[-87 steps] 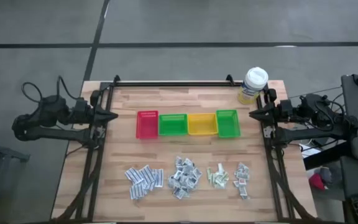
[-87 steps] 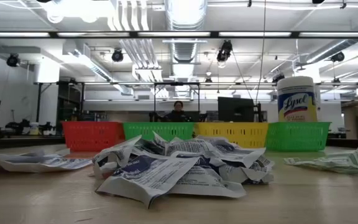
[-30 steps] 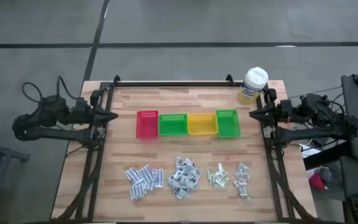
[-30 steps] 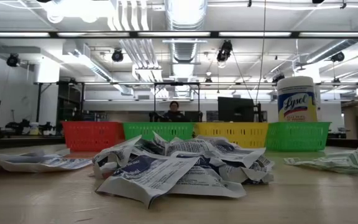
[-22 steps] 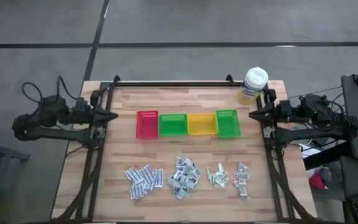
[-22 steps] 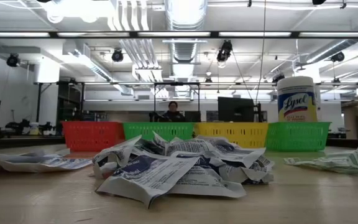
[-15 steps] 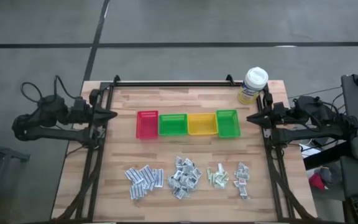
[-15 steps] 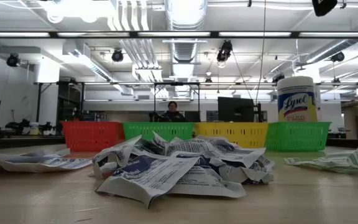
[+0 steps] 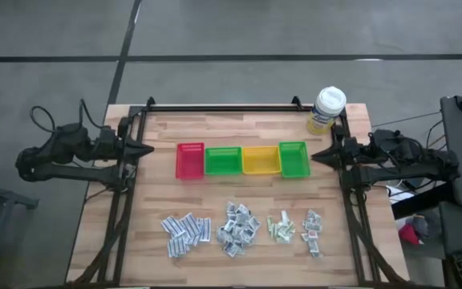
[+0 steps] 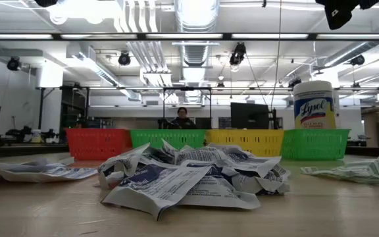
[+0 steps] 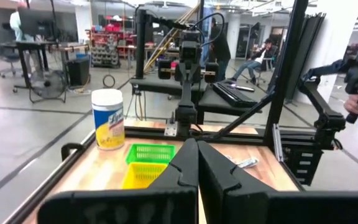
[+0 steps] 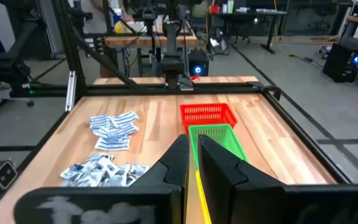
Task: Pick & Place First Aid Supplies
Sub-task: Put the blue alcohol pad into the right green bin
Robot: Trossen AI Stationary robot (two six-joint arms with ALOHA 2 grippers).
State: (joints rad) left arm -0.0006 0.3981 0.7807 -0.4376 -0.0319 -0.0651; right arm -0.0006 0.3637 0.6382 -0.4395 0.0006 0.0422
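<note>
The first aid supplies lie in piles along the table's near side: white-blue sachets (image 9: 186,234), grey-silver ones (image 9: 238,227), pale green ones (image 9: 280,227) and grey-white ones (image 9: 314,231). The right wrist view shows the white-blue pile (image 12: 114,127) and the grey-silver pile (image 12: 101,171). My left gripper (image 9: 149,148) hovers level at the table's left edge, shut and holding nothing (image 11: 197,163). My right gripper (image 9: 315,155) hovers at the right edge beside the right green bin (image 9: 293,159). It is shut to a narrow slit and holds nothing (image 12: 193,155).
A red bin (image 9: 190,160), a green bin (image 9: 224,160), a yellow bin (image 9: 261,160) and the second green bin stand in a row mid-table. A white-lidded yellow wipes tub (image 9: 327,110) stands at the far right corner. A person sits beyond the table (image 10: 181,118).
My right gripper has come down and reached a little toward the table's left, nearer the right green bin, tipping slightly downward. It now dips into the top of the low view. The piles and bins lie unchanged.
</note>
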